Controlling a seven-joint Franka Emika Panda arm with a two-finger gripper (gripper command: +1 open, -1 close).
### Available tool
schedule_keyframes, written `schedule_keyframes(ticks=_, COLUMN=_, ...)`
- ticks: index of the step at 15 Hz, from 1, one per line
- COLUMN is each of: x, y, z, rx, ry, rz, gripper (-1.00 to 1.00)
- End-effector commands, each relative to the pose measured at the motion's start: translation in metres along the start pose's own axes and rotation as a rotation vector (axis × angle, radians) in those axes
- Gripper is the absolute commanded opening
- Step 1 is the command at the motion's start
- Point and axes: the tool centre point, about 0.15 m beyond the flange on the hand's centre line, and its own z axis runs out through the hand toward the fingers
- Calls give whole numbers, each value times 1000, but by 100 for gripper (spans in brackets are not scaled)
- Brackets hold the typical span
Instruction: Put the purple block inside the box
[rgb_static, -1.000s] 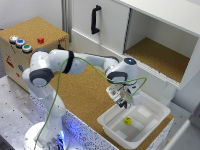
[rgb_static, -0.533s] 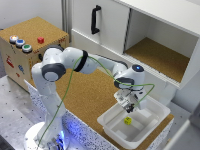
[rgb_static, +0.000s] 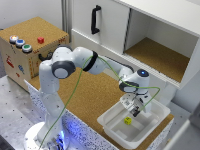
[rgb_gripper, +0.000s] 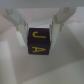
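- Gripper (rgb_gripper: 38, 31): stood narrowed, its two pale fingers (rgb_gripper: 20, 26) pressed against opposite sides of the purple block (rgb_gripper: 37, 42). In the exterior view the gripper (rgb_static: 132, 109) pointed downward over the box.
- Purple block: a dark purple cube with yellow letters on its faces, held between the fingertips. The wrist view showed it above a pale surface; whether it touched that surface could not be told. In the exterior view it was not clearly made out beneath the gripper.
- Box (rgb_static: 155, 120): a shallow white translucent tub with a flared rim, lying at about 4 o'clock from the centre of the exterior view, directly under the gripper. A small yellow object (rgb_static: 128, 120) lay on its floor, just beside the gripper at about 7 o'clock from it.
- Arm (rgb_static: 95, 62): white, reaching from its base at 8 o'clock of the scene across to the box; a green cable (rgb_static: 75, 95) ran along it.
- Cork surface (rgb_static: 95, 95): a brown cork-topped platform bearing the box near its 4 o'clock corner.
- White cabinet (rgb_static: 120, 30): at 12 to 2 o'clock, with a black handle (rgb_static: 94, 19) on its closed door and an open compartment with a cork floor (rgb_static: 160, 57).
- Wooden box (rgb_static: 30, 47): at 9 to 10 o'clock, cork-topped, carrying coloured buttons (rgb_static: 20, 43).
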Motion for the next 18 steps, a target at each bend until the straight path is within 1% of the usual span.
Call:
schedule_keyframes(ticks=1, x=32, y=5, z=23, rx=43, ry=-61, rz=-16, gripper=-100)
schedule_keyframes(ticks=4, x=28, y=6, z=28, rx=22, ry=-84, rz=-5, gripper=-100)
schedule_keyframes(ticks=5, x=27, y=7, z=28, rx=5, ry=-83, rz=4, gripper=100)
schedule_keyframes(ticks=7, x=23, y=7, z=18, rx=-15, ry=-62, rz=23, gripper=100)
schedule_keyframes(ticks=9, x=16, y=4, z=2, rx=-1, ry=-38, rz=35, gripper=100)
schedule_keyframes(ticks=10, x=11, y=2, z=-10, rx=2, ry=-12, rz=30, gripper=100)
schedule_keyframes(ticks=13, x=-11, y=-11, z=-49, rx=15, ry=30, rz=-7, gripper=100)
schedule_keyframes(ticks=14, x=-18, y=-15, z=-65, rx=31, ry=43, rz=-14, gripper=100)
schedule_keyframes(ticks=16, x=-32, y=-29, z=-89, rx=46, ry=50, rz=-26, gripper=100)
schedule_keyframes(ticks=17, x=-41, y=-37, z=-105, rx=66, ry=60, rz=-35, gripper=100)
schedule_keyframes(ticks=18, x=-47, y=-46, z=-117, rx=66, ry=61, rz=-51, gripper=100)
